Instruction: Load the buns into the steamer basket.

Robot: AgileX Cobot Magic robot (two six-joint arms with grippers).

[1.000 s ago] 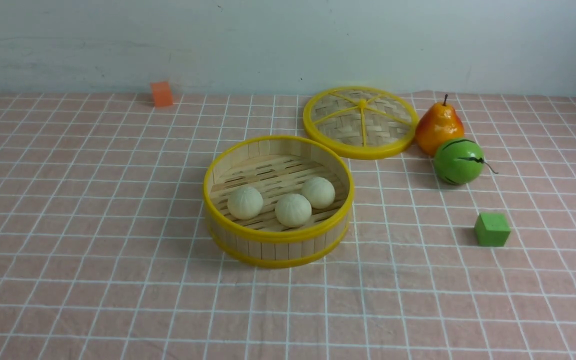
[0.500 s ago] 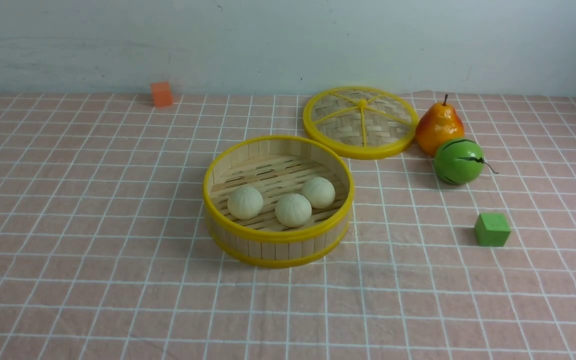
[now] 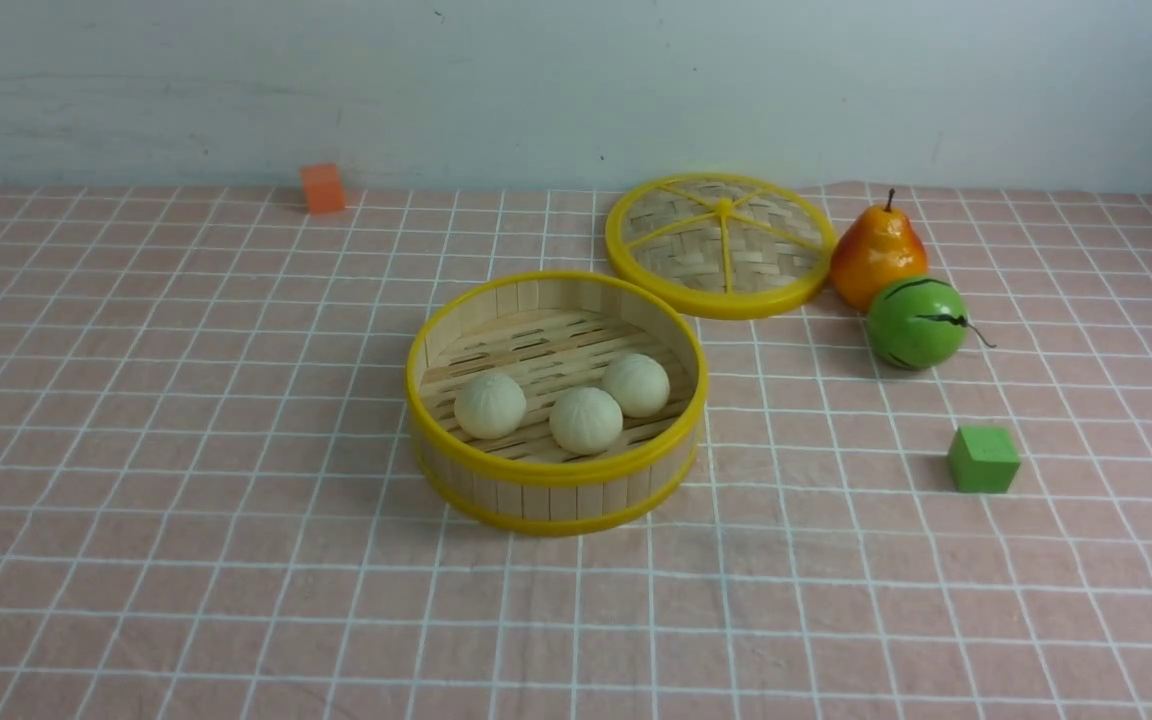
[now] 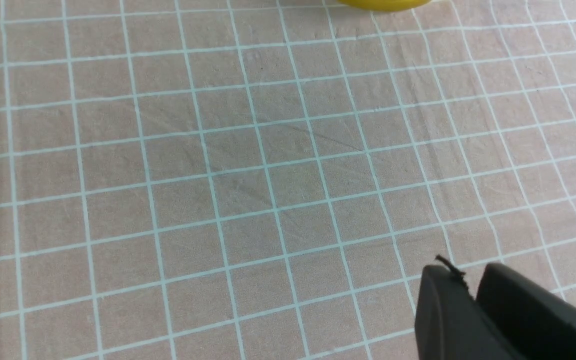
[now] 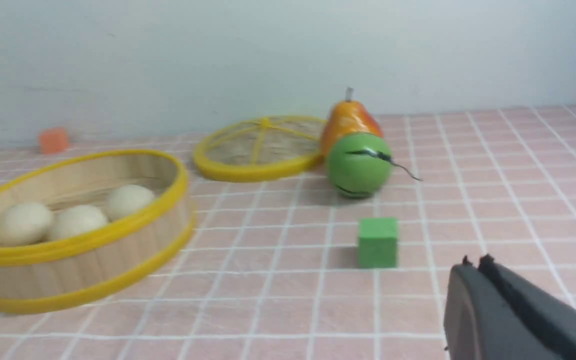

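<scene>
The steamer basket [image 3: 556,470] stands upright near the middle of the pink checked tablecloth [image 3: 186,450], and all three buns lie on its slatted floor. Taking the basket as a clock face in the front view, the first bun [image 3: 490,405] sits toward 8 o'clock, the second bun [image 3: 586,420] near 5 o'clock close to the front wall, and the third bun [image 3: 636,385] at about 3 o'clock. The second and third look to be touching or nearly so, while the first lies a little apart.

From the basket, the woven lid [image 3: 723,245] lies flat at 1 o'clock, just beside it. The pear [image 3: 876,255] stands upright at the lid's 3 o'clock, with the green striped ball [image 3: 916,322] close against it on the near side. The green cube [image 3: 983,459] sits at the basket's 3 o'clock, well apart, and the orange cube [image 3: 323,188] is far off at 11 o'clock by the wall.

The left gripper [image 4: 470,277] hangs over bare cloth, its fingers slightly apart and holding nothing. The right gripper [image 5: 474,265] has its fingers closed against each other, empty, near the green cube
</scene>
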